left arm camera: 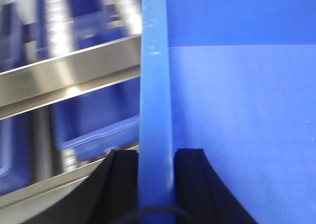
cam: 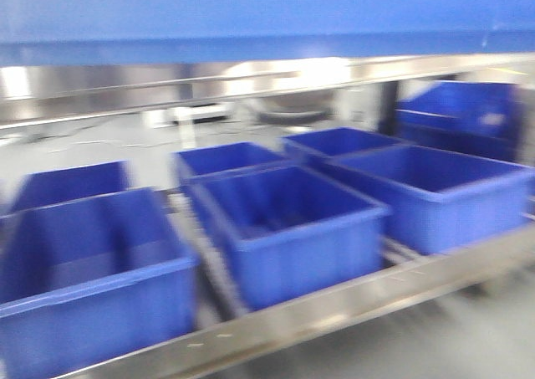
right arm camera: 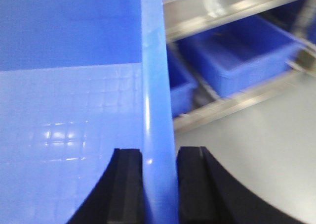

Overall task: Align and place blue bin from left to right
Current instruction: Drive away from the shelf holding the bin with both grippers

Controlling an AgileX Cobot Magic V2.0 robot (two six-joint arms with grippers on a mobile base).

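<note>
A large bright-blue rectangular plastic bin (cam: 267,11) spans the top of the front-facing view from edge to edge, held above a stainless-steel rack (cam: 334,312). The view is blurred, and only the bin's lower front panel shows.

In the left wrist view, the left pincer (left arm camera: 156,157) is clenched on the bin's pale-blue rim (left arm camera: 155,85). One black finger (left arm camera: 121,184) presses on each side of the edge at the bottom centre of the frame. The bin's smooth wall (left arm camera: 242,125) fills the right half of that frame.

In the right wrist view, the right pincer (right arm camera: 159,155) grasps a rim edge of the bin (right arm camera: 157,75) in the same way, at the bottom centre. A wall faintly marked with a grid pattern (right arm camera: 74,135) fills the left half.

Below the held bin in the front view, smaller, darker blue plastic bins (cam: 284,228) sit open-topped on the rack. One is at the lower left (cam: 84,279), one at the centre and one at the right (cam: 435,191). More stand in a row behind them (cam: 226,157). Another dark blue bin shows at the upper right (cam: 460,115). A steel rail (cam: 209,86) runs across the frame just under the held bin. Grey floor (right arm camera: 256,155) shows at the lower right of the right wrist view.
</note>
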